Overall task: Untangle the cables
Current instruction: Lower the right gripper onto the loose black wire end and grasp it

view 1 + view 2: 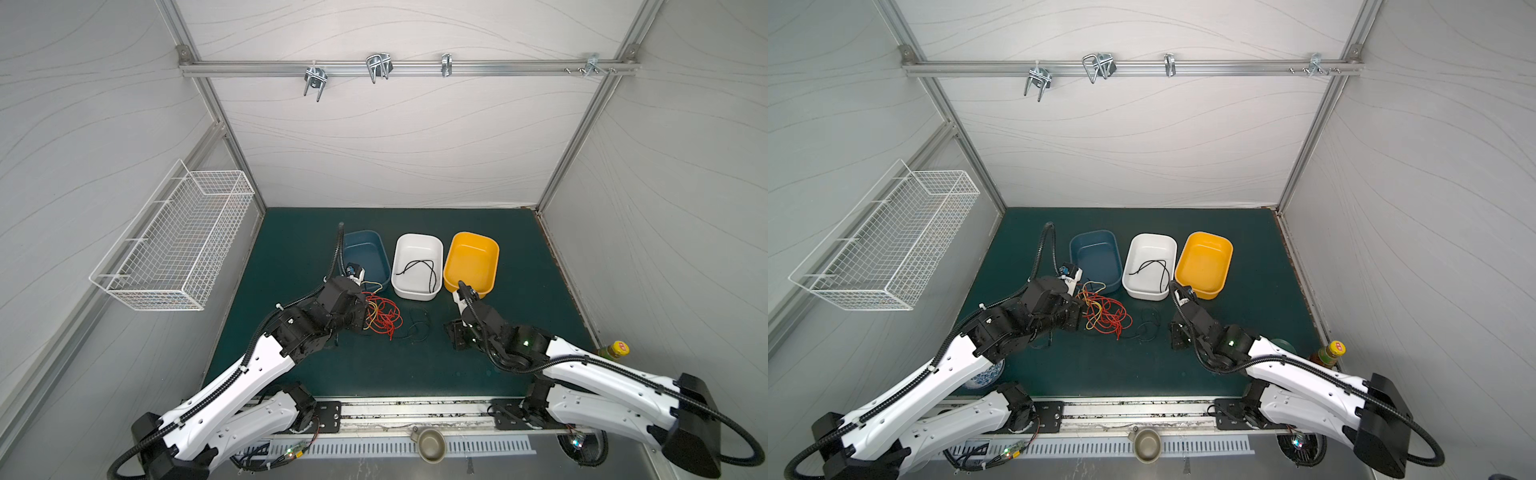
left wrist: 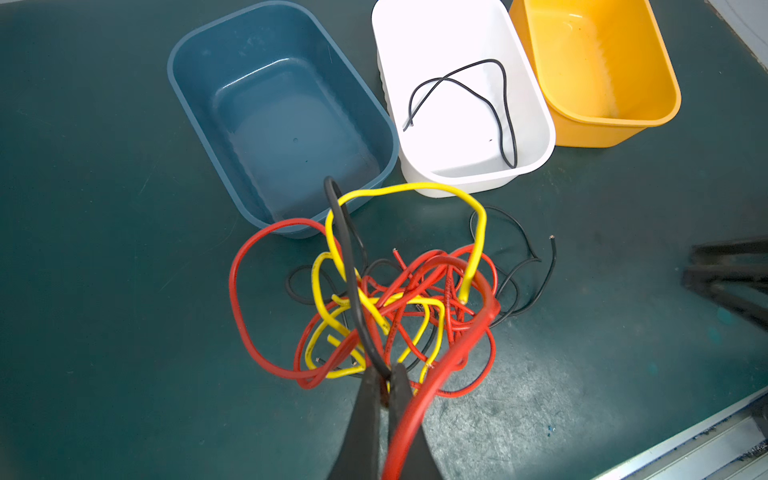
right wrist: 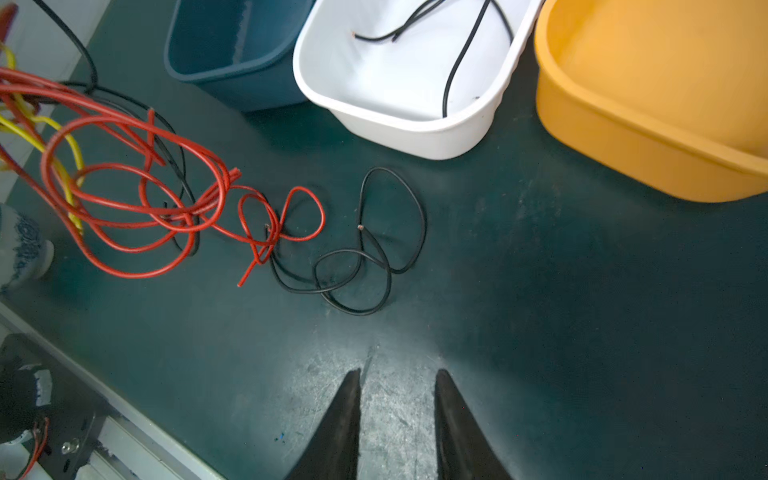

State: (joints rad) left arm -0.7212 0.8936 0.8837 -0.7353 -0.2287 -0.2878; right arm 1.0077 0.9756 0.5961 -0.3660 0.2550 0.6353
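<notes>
The cables form a tangle (image 1: 382, 316) (image 1: 1105, 316) of red, yellow and black wires on the green mat, in front of the blue tub (image 1: 365, 249). My left gripper (image 2: 386, 374) (image 1: 362, 318) is shut on a black cable (image 2: 353, 291) of that tangle, and a red loop drapes over one of its fingers. The red loops (image 3: 137, 199) rise off the mat toward it. A second black cable (image 3: 365, 266) (image 1: 417, 328) lies coiled on the mat beside the tangle. Another black cable (image 2: 461, 91) (image 1: 419, 270) lies in the white tub (image 1: 415, 249). My right gripper (image 3: 399, 374) (image 1: 453, 334) hovers open and empty just short of the coiled black cable.
A yellow tub (image 1: 469, 257) stands empty to the right of the white one. A wire basket (image 1: 174, 241) hangs on the left wall. A bottle (image 1: 615, 349) stands at the mat's right edge, a patterned bowl (image 1: 988, 376) under the left arm, a metal cup (image 1: 430, 442) at the front.
</notes>
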